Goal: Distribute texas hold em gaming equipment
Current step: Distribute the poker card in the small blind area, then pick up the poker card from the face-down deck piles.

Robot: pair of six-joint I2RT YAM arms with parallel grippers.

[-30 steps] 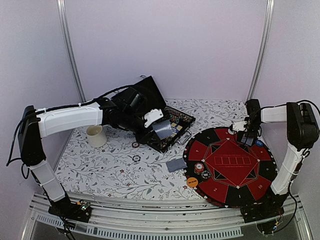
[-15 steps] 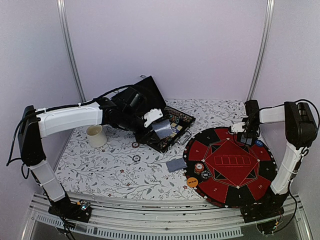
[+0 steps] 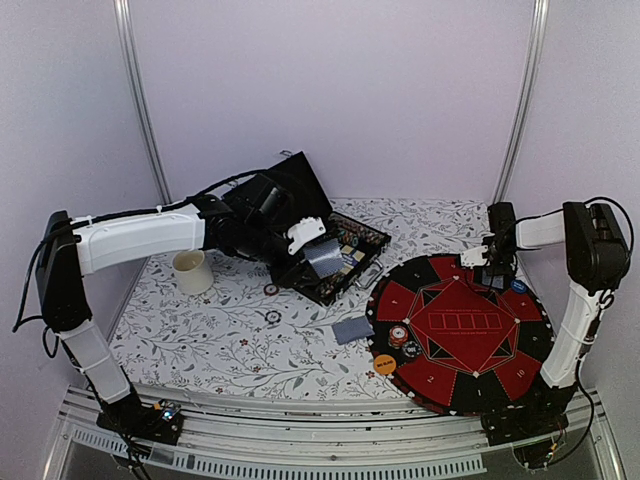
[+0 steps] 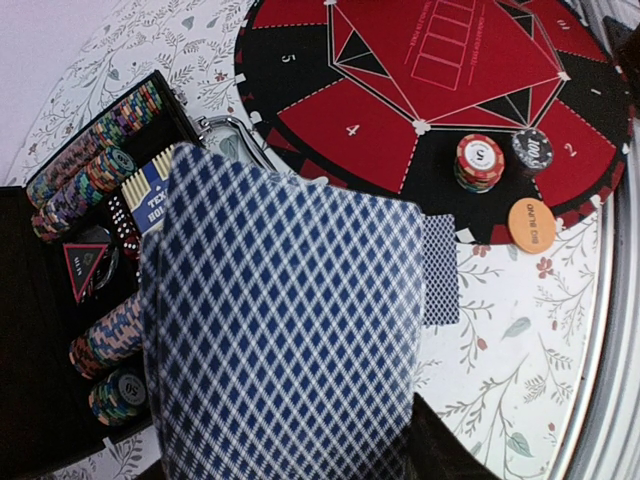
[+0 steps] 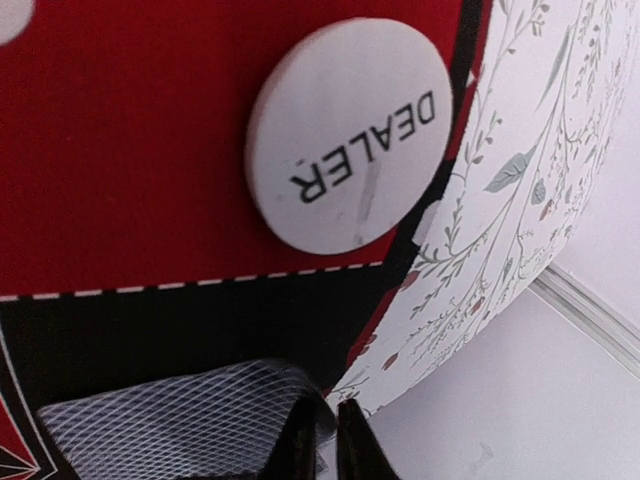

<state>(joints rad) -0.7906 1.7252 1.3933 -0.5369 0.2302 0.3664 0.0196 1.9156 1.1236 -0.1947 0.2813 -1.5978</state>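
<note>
My left gripper (image 3: 312,242) is shut on playing cards (image 4: 285,330) with a blue diamond back. It holds them above the open black case (image 3: 345,262), and they hide its fingers in the left wrist view. The case holds rows of poker chips (image 4: 90,165). My right gripper (image 5: 325,435) is opening to let go of a playing card (image 5: 170,415) low over the far rim of the round red-and-black poker mat (image 3: 460,330). A white DEALER button (image 5: 350,135) lies on the mat just beyond it. A chip stack (image 4: 478,160), a black chip (image 4: 532,150) and an orange button (image 4: 531,222) sit at the mat's near left.
One card (image 3: 352,330) lies face down on the floral cloth left of the mat. A cream cup (image 3: 193,272) stands at the left. Two small chips (image 3: 272,317) lie on the cloth near the case. A blue button (image 3: 517,286) is on the mat's right.
My right gripper has shifted slightly left and down at the mat's far rim. The left arm and its cards have not moved.
</note>
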